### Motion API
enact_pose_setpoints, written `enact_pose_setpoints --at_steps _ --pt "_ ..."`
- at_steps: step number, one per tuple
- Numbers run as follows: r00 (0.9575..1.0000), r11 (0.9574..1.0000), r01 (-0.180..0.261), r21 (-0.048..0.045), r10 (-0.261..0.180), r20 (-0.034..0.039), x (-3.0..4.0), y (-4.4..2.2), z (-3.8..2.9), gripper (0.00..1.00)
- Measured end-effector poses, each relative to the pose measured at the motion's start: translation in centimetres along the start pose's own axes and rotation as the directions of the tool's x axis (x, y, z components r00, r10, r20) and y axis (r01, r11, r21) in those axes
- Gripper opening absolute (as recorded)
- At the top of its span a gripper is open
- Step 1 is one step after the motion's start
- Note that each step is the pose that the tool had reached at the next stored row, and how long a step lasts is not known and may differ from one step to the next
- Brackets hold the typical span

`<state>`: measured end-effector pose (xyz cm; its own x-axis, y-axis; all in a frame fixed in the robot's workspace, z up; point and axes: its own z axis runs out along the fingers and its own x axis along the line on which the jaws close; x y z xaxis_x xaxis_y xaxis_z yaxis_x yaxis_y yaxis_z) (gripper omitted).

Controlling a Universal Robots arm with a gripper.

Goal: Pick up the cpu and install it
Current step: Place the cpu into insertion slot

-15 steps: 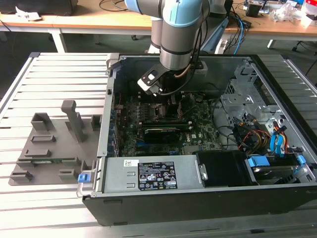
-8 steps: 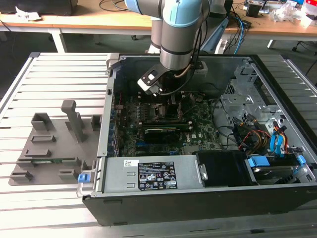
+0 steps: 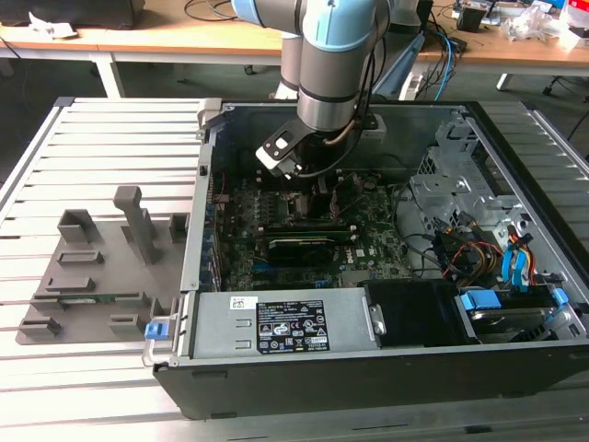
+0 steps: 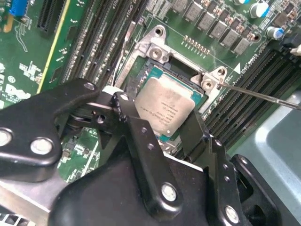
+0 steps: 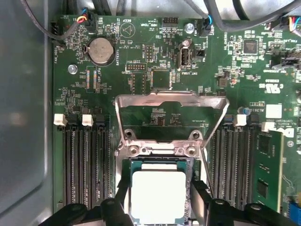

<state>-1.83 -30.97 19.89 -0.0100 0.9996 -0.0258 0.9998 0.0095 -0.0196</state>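
- Jaws: part open around the cpu [image 4: 167,110]. One black finger [image 4: 141,136] stands beside each of two opposite edges, so the opening is a little wider than the chip.
- Cpu: silvery top upward, level over the open socket [image 4: 178,63] in both wrist views. Whether it is fully seated cannot be told.
- Load plate [image 5: 171,100]: metal frame, swung up and clear of the socket.
- Memory slots [image 5: 82,165]: dark rows flanking the socket on both sides.
- Motherboard [image 5: 141,47]: green, with a coin battery [image 5: 99,51].
- Arm [image 3: 331,64]: reaches straight down into the computer case [image 3: 368,378].
- Computer case: black, side panel off, lying flat on the bench [image 3: 110,138].
- Bench: pale slatted metal.
- Grey fixture tray [image 3: 92,267]: lies just beside the case, toward the bench edge on the exterior view's left.
- Room: a wooden desk [image 3: 184,37] with cables stands beyond the far edge.
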Motion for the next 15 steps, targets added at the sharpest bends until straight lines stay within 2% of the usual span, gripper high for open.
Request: enact_pose_setpoints --at_steps 1,4,5,6,8,10,15 --pt "1.0000 1.0000 0.000 0.0000 0.000 0.0003 -0.01 -0.01 -0.33 0.62" --pt "1.0000 1.0000 0.000 0.0000 0.000 0.0003 -0.02 -0.02 -0.72 0.62" --pt "1.0000 1.0000 0.000 0.0000 0.000 0.0003 -0.03 -0.03 -1.22 0.62" --pt "1.0000 1.0000 0.000 0.0000 0.000 0.0004 -0.04 -0.03 -1.43 0.62" --pt "1.0000 1.0000 0.000 -0.0001 0.000 0.0001 -0.04 -0.03 -1.60 0.62" --pt "1.0000 1.0000 0.000 0.0010 0.000 0.0002 -0.04 -0.03 -1.45 0.62" --pt "1.0000 1.0000 0.000 0.0040 0.000 0.0002 -0.15 -0.01 -0.39 0.62"
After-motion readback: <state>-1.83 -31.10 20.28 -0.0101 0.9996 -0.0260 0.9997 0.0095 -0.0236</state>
